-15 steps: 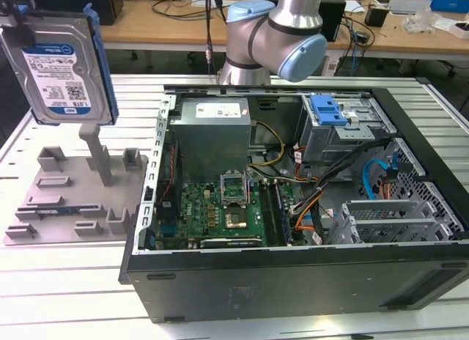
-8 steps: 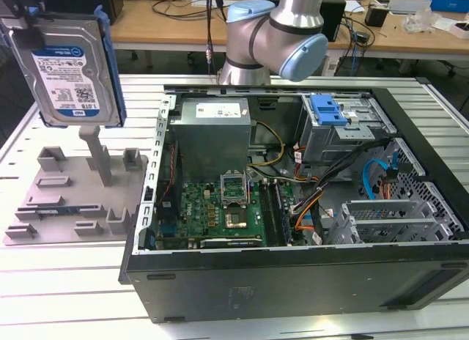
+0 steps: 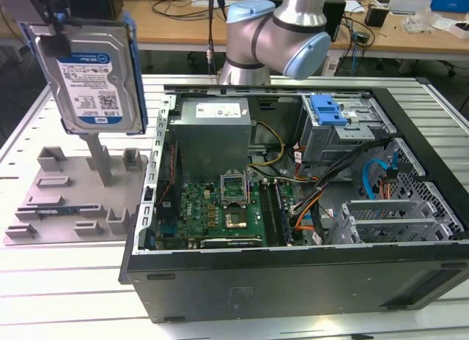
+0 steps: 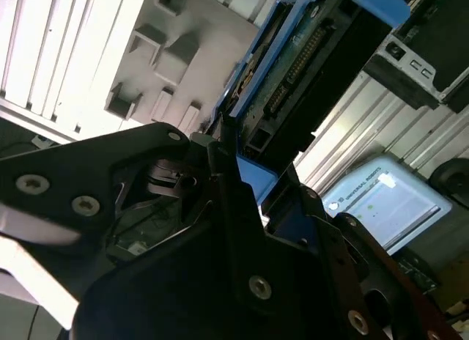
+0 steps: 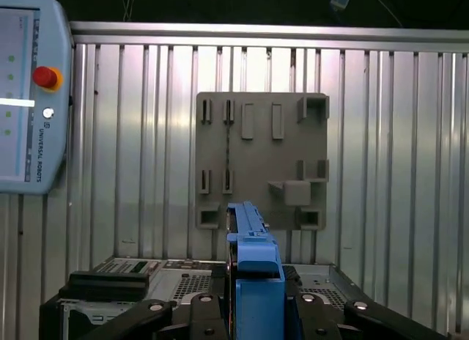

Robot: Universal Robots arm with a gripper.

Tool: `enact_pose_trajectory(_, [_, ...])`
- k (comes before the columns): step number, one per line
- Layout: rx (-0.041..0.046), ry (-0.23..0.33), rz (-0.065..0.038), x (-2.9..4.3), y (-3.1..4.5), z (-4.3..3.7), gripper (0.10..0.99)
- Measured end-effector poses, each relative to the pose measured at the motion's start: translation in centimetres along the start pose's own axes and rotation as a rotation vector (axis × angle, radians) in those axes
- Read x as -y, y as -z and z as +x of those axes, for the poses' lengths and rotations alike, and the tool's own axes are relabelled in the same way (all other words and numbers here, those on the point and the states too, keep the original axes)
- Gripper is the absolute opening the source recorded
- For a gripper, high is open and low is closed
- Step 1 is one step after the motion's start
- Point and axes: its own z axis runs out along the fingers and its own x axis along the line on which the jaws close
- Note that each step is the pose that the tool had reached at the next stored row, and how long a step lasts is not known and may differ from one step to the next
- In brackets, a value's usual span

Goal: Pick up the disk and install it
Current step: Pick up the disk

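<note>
The disk (image 3: 91,72), a silver hard drive with a white-and-blue label and a blue carrier frame, hangs upright in the air at the exterior view's left, above the grey fixture plate (image 3: 73,201). My gripper (image 3: 55,21) is shut on its upper edge. In the first wrist view the disk (image 5: 253,256) shows edge-on between the black fingers (image 5: 198,311), with the fixture plate (image 5: 260,160) far below. The second wrist view shows the disk's connector edge (image 4: 308,69) sticking out past the gripper (image 4: 242,171).
An open computer case (image 3: 168,281) lies on the slatted table at the exterior view's right, holding a grey power supply box (image 3: 212,135), a motherboard (image 3: 220,208) and a drive bay with a blue bracket (image 3: 327,109). A teach pendant (image 5: 29,98) lies beside the plate.
</note>
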Motion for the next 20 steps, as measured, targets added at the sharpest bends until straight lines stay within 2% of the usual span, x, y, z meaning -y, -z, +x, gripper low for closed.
enact_pose_trajectory(12, [-0.004, 0.0, 0.0, 4.17, 0.06, 1.63, 0.369])
enact_pose_trajectory(17, [-0.0076, 0.0, 0.0, 6.95, 0.1, 2.65, 0.369])
enact_pose_trajectory(20, [-0.0087, 0.0, 0.0, 7.97, 0.12, 3.07, 0.369])
